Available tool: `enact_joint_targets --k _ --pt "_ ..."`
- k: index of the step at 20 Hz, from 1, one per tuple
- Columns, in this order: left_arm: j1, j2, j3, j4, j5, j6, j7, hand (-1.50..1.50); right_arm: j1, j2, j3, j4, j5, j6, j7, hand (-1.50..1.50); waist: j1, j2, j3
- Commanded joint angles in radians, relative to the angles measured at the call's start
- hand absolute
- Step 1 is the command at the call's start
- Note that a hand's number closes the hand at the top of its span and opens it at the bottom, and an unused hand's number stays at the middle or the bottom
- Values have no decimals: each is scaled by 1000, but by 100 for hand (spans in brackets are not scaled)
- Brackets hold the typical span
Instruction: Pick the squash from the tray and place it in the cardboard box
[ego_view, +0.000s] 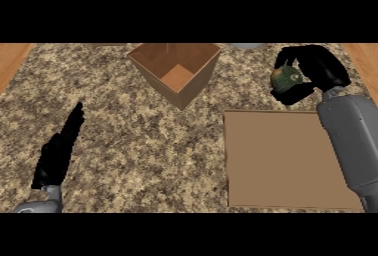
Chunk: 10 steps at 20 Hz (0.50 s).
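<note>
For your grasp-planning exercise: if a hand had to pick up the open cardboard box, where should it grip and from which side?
Probably the top rim of the cardboard box, coming from above: it stands open, its thin walls exposed, so fingers could slip inside and the thumb outside. The near corner faces the open left hand.

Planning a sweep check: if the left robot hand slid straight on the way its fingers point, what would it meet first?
Probably nothing soon: the left robot hand points up-right over bare counter; farther on, the cardboard box may lie near that line.
</note>
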Motion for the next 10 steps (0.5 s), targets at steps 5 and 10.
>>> enact_joint_targets --k 5,10 --pt "-23 11 14 -48 -3 1 69 0 -150 41 -101 -26 -212 112 -123 150 -5 0 0" --pt "114 -30 -27 -65 -31 14 -42 0 -239 167 -57 -76 -218 113 26 150 0 -3 -1"
